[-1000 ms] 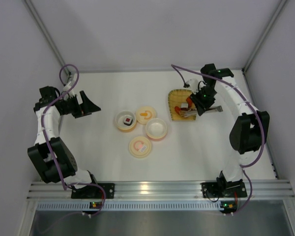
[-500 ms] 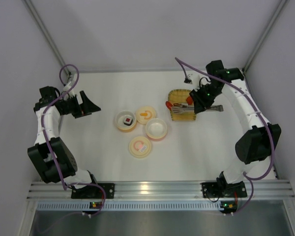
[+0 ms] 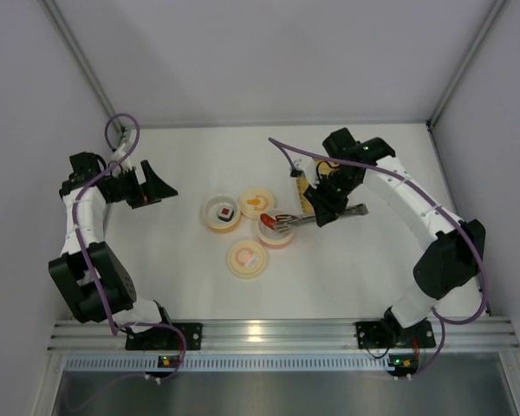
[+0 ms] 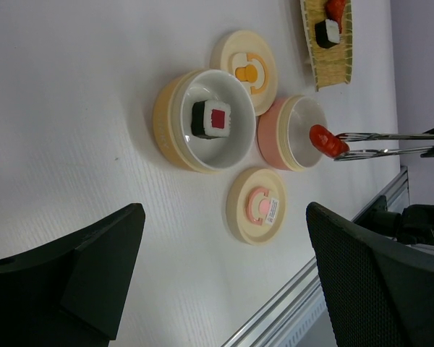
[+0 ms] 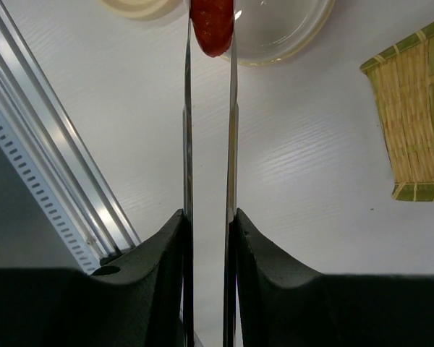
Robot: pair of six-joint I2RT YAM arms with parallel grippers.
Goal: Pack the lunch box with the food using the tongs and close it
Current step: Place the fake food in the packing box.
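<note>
My right gripper [image 3: 325,214] is shut on the tongs [image 3: 305,219], whose two arms run out between its fingers [image 5: 264,246]. The tong tips pinch a red sausage [image 3: 269,219] just above the pink bowl [image 3: 277,243] of the lunch box. A yellow bowl [image 3: 208,217] beside it holds a black-and-white sushi roll [image 3: 224,211]. Two round lids [image 3: 257,202] [image 3: 247,259] lie flat near the bowls. In the left wrist view, another sushi roll [image 4: 327,32] and an orange-red piece [image 4: 336,7] rest on the woven tray [image 4: 325,69]. My left gripper [image 3: 160,189] stands open and empty at the far left.
The woven yellow tray [image 3: 304,184] lies at the back right, partly hidden under the right arm. White walls enclose the table on three sides. An aluminium rail [image 3: 277,331] runs along the near edge.
The right arm has swung left from the tray to the pink bowl, carrying the tongs with the red sausage in their tips. The left arm has not moved.
</note>
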